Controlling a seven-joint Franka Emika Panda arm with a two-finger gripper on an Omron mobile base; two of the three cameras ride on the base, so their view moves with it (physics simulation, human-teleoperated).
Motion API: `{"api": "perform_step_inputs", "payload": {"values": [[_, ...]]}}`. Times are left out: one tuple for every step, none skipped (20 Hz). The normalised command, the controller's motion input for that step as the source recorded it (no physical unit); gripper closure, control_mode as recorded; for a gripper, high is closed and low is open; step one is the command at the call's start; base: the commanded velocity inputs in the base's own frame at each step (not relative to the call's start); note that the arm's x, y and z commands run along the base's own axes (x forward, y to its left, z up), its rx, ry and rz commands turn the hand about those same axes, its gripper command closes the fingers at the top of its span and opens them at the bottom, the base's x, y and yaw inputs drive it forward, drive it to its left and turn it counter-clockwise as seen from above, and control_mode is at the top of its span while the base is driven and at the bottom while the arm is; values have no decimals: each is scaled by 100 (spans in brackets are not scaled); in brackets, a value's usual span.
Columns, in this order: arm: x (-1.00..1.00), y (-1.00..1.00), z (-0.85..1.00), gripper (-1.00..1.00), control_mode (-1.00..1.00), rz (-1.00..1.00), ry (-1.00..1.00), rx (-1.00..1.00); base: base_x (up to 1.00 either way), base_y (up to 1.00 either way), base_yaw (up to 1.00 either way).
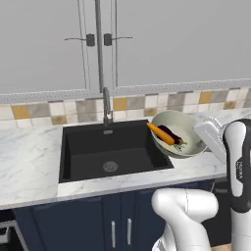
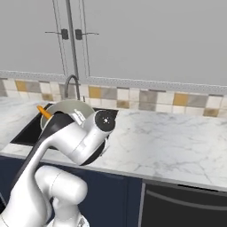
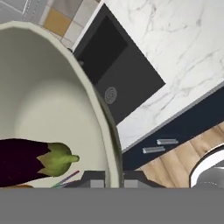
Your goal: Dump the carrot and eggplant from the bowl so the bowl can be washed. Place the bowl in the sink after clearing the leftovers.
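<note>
The cream bowl hangs tilted above the right edge of the black sink, its mouth facing up. Inside it the orange carrot and the dark purple eggplant lie side by side. My gripper is shut on the bowl's right rim. In the hand view the rim runs between my fingertips, with the gripper clamped on the bowl. The eggplant with its green cap rests low inside it. From the right base view the bowl and carrot tip peek over my arm.
A grey gooseneck faucet stands behind the basin, whose round drain sits mid-floor. White marble counter flanks the sink on both sides and stretches wide to the right. Tiled backsplash and wall cabinets rise behind it.
</note>
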Motion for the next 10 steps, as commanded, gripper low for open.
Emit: {"api": "perform_step_inputs", "payload": {"values": [[0,0,0,100,100,0,0,0,50,3,0],[0,0,0,100,100,0,0,0,53,0,0],[0,0,0,100,100,0,0,0,53,0,0],[0,0,0,100,100,0,0,0,51,0,0],[0,0,0,100,100,0,0,0,50,0,0],[0,0,0,100,100,0,0,0,49,0,0],[0,0,0,100,100,0,0,0,49,0,0],[0,0,0,100,100,0,0,0,48,0,0],[0,0,0,100,100,0,0,0,42,0,0],[0,0,0,100,100,0,0,0,32,0,0]]}}
